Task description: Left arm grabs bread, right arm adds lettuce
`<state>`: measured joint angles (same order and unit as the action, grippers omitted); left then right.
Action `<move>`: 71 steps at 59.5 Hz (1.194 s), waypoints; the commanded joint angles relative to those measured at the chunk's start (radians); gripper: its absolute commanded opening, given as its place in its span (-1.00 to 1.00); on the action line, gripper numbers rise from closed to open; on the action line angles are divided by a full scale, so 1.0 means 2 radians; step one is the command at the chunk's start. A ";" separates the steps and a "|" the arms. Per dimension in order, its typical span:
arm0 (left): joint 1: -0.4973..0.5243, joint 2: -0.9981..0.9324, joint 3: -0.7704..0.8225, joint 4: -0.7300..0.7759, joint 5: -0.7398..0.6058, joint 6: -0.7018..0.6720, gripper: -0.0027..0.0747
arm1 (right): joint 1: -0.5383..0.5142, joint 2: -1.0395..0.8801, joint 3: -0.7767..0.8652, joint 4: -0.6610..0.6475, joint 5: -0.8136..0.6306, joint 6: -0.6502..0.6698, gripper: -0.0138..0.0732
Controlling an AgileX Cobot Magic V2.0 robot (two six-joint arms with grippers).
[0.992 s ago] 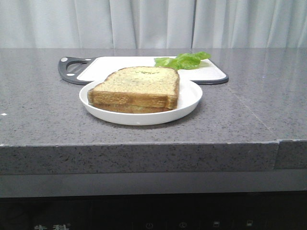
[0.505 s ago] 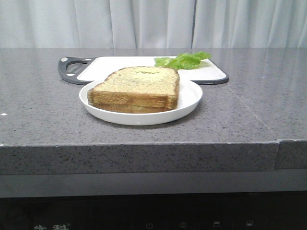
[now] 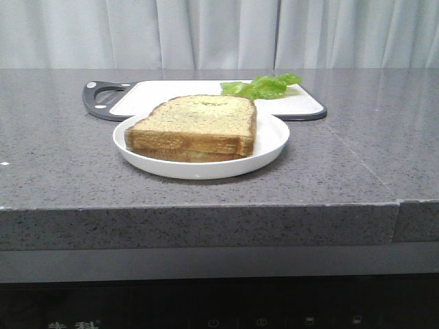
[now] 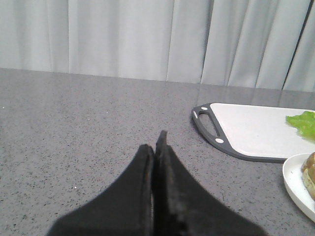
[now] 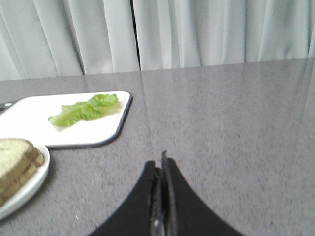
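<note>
Two stacked bread slices sit on a white plate [image 3: 271,147]. The top slice of bread [image 3: 199,120] has a brown crust and a pale speckled face; the slice under it [image 3: 185,155] shows only its edge. The lettuce [image 3: 264,86] lies on the far right part of a white cutting board [image 3: 171,96] behind the plate. It also shows in the right wrist view [image 5: 83,111] and at the edge of the left wrist view [image 4: 304,122]. My left gripper [image 4: 154,145] is shut and empty, to the left of the board. My right gripper [image 5: 160,164] is shut and empty, to the right of the plate. Neither arm shows in the front view.
The cutting board has a dark grey rim and a handle [image 3: 99,99] at its left end. The grey stone counter [image 3: 357,151] ends in a front edge near the camera. A pale curtain [image 3: 219,34] hangs behind the counter.
</note>
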<state>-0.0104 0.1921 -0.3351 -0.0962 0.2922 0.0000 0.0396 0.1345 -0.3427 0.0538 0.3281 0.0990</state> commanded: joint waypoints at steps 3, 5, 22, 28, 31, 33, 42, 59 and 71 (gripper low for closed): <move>0.000 0.082 -0.065 -0.002 -0.021 0.000 -0.98 | -0.003 0.075 -0.069 -0.007 -0.028 0.000 -0.82; 0.000 0.099 -0.076 0.003 -0.021 0.000 -0.98 | -0.003 0.093 -0.079 -0.007 -0.028 0.000 -0.82; 0.000 0.138 -0.102 0.011 -0.017 0.000 -0.84 | -0.003 0.151 -0.105 -0.007 -0.038 0.000 -0.65; 0.000 0.138 -0.102 0.028 -0.016 0.000 -0.13 | -0.003 0.151 -0.105 -0.007 -0.038 0.000 -0.08; 0.000 0.138 -0.102 0.029 -0.016 0.000 0.24 | -0.003 0.151 -0.105 -0.007 -0.038 0.000 0.13; 0.000 0.138 -0.102 0.029 -0.017 0.000 0.46 | -0.003 0.151 -0.105 -0.007 -0.038 0.000 0.28; 0.000 0.139 -0.102 0.021 -0.023 0.000 0.78 | -0.003 0.151 -0.105 -0.007 -0.038 0.000 0.56; -0.021 0.218 -0.157 -0.041 0.089 0.004 0.77 | -0.003 0.151 -0.105 -0.007 -0.011 0.000 0.55; -0.099 0.330 -0.236 -0.100 0.127 0.039 0.77 | -0.003 0.151 -0.105 -0.007 0.005 0.000 0.55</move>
<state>-0.1387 0.7604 -0.7172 -0.2286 0.5805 0.0484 0.0396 0.4227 -0.5145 0.0538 0.4044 0.0990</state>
